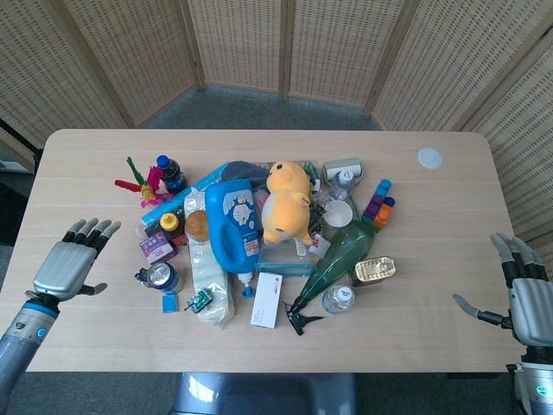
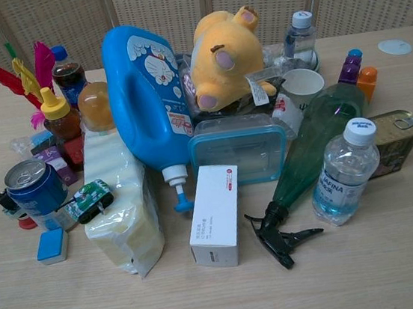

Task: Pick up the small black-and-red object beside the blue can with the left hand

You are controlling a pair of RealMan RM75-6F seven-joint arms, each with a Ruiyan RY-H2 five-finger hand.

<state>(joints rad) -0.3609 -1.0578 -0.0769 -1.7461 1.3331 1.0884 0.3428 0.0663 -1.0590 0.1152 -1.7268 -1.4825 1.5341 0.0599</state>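
Note:
The small black-and-red object [image 2: 8, 205] lies on the table just left of the blue can [image 2: 36, 190], partly hidden behind it; in the head view the same object [image 1: 141, 277] shows as a dark speck beside the can [image 1: 162, 277]. My left hand [image 1: 71, 264] hovers over the table left of the pile, fingers spread, holding nothing, a short way from the object. At the table's right front corner my right hand [image 1: 523, 295] is open and empty. Neither hand shows in the chest view.
A dense pile fills the table's middle: blue detergent jug [image 1: 233, 223], yellow plush [image 1: 286, 201], green spray bottle [image 1: 333, 264], white box [image 1: 268, 300], tin [image 1: 375, 270], water bottle [image 1: 338, 299]. A blue eraser [image 2: 52, 246] and toy tank [image 2: 88, 200] lie by the can.

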